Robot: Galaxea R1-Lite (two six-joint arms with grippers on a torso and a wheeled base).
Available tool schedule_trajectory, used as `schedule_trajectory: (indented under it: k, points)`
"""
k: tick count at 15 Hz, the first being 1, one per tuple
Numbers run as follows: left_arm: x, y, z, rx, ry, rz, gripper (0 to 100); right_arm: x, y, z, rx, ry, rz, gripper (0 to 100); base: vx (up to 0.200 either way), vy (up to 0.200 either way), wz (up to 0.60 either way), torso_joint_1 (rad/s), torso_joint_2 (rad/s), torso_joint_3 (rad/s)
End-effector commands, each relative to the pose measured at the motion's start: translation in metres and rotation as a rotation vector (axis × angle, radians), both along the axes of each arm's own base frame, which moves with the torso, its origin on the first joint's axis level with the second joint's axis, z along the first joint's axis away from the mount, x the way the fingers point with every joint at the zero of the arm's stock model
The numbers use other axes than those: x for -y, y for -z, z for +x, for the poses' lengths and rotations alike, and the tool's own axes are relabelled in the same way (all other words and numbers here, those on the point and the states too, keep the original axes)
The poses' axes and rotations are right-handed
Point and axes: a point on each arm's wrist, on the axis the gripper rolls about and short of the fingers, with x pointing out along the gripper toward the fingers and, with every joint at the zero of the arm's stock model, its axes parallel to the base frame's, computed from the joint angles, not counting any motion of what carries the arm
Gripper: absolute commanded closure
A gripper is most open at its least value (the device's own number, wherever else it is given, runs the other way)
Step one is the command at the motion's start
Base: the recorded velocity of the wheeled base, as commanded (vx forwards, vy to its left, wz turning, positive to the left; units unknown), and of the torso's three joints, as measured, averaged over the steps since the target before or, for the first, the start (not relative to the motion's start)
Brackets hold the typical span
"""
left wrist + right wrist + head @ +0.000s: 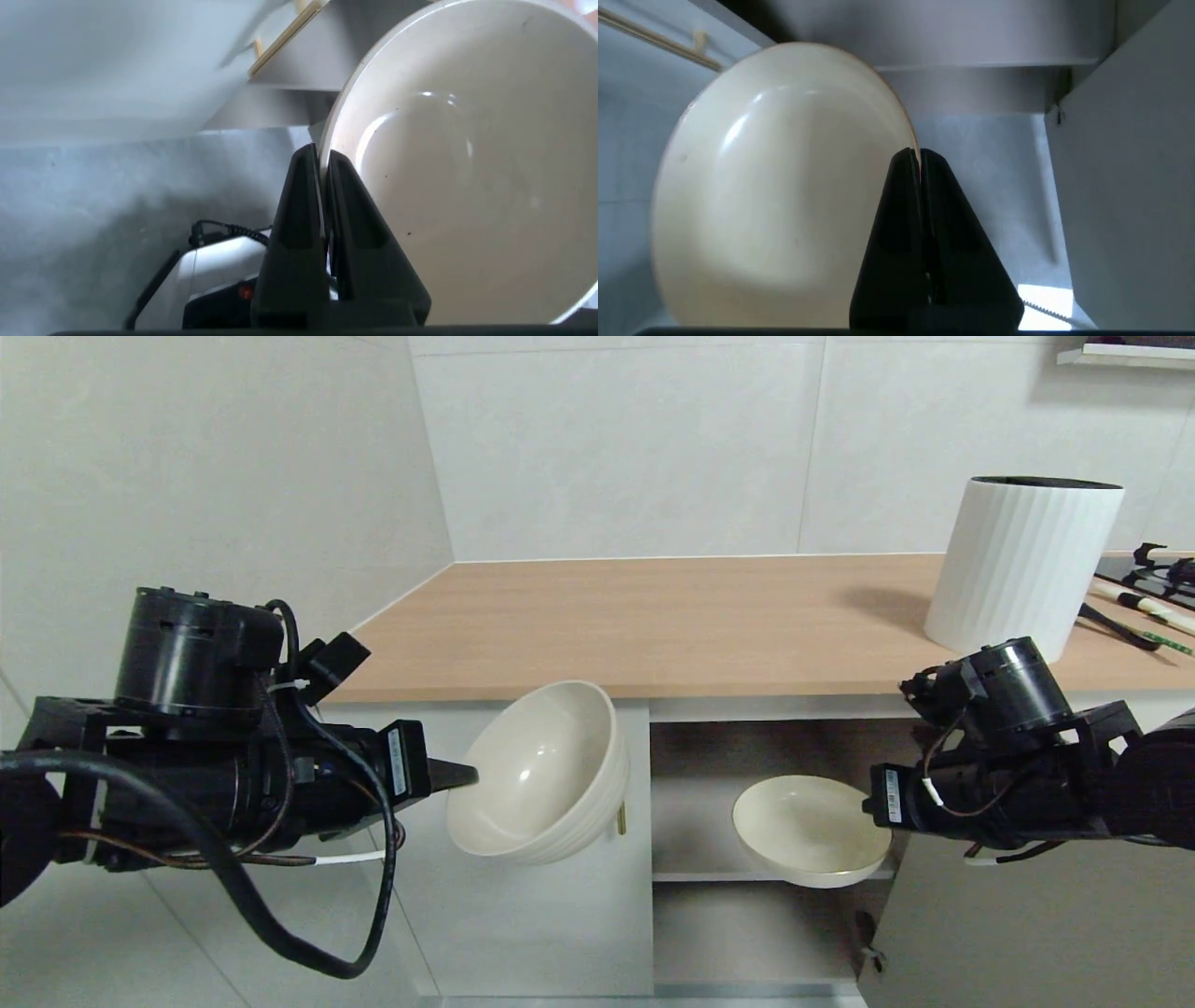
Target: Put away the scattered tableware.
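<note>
Below table (653, 616) edge: right claw (918, 173) clamps plate (808, 826) rim, plate just before open shelf (686, 875), nearer arm. Left claw (464, 773) pinches tilted bowl (541, 775) rim, before closed door (523, 915).

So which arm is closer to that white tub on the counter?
Right. The right fingers, pinching a plate, are below the tub; the left fingers, pinching a bowl, are far aside.

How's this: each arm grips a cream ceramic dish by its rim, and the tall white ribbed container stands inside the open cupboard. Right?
No: the head view shows the tall white ribbed container standing on the wooden countertop instead. The rest is right.
</note>
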Motion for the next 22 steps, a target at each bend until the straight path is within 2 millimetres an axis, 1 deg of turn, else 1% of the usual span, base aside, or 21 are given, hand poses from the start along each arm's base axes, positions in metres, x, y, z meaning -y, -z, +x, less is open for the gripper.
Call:
schedule_trajectory:
  k: [1,7,11,15,16,17,18,19,21,22]
  points:
    - [0.0,0.001,0.001,-0.004,0.0,0.0,100,-0.001,0.004,0.002,-0.007,0.0,-0.003,100,0.0,0.0,0.0,-0.159,0.47,0.32]
    - [0.0,0.001,0.001,-0.004,-0.002,0.0,100,-0.001,0.011,0.008,-0.015,0.006,-0.006,100,0.0,0.0,0.0,-0.113,0.45,0.322]
    - [0.0,0.002,0.002,-0.009,-0.002,0.002,100,-0.004,0.018,0.015,-0.015,0.007,-0.006,100,0.0,0.0,0.0,-0.022,0.11,0.071]
    - [0.001,0.002,0.003,-0.008,-0.001,0.0,100,-0.017,0.058,0.048,0.016,0.027,-0.009,100,0.0,0.0,0.0,0.0,0.0,0.0]
    - [0.001,0.002,0.004,-0.009,-0.002,0.002,100,-0.022,0.074,0.063,0.047,0.051,-0.014,100,0.0,0.0,0.0,0.0,0.0,0.0]
    - [0.001,0.003,0.004,-0.011,-0.001,0.001,100,-0.025,0.101,0.082,0.069,0.099,-0.048,100,0.0,0.0,0.0,0.0,0.0,0.0]
    - [0.002,0.003,0.004,-0.012,-0.001,0.002,100,-0.027,0.109,0.089,0.074,0.108,-0.052,100,0.0,0.0,0.0,0.0,0.0,0.0]
    - [0.002,0.004,0.005,-0.017,-0.001,0.003,100,-0.03,0.123,0.102,0.075,0.123,-0.047,100,0.0,0.0,0.0,0.0,0.0,0.0]
    - [0.002,0.005,0.006,-0.019,-0.001,0.005,100,-0.028,0.139,0.119,0.067,0.155,-0.039,100,0.0,0.0,0.0,0.0,0.0,0.0]
    - [0.003,0.008,0.008,-0.027,-0.006,0.011,100,-0.024,0.148,0.134,0.068,0.179,-0.039,100,0.0,0.0,0.0,0.0,0.0,0.0]
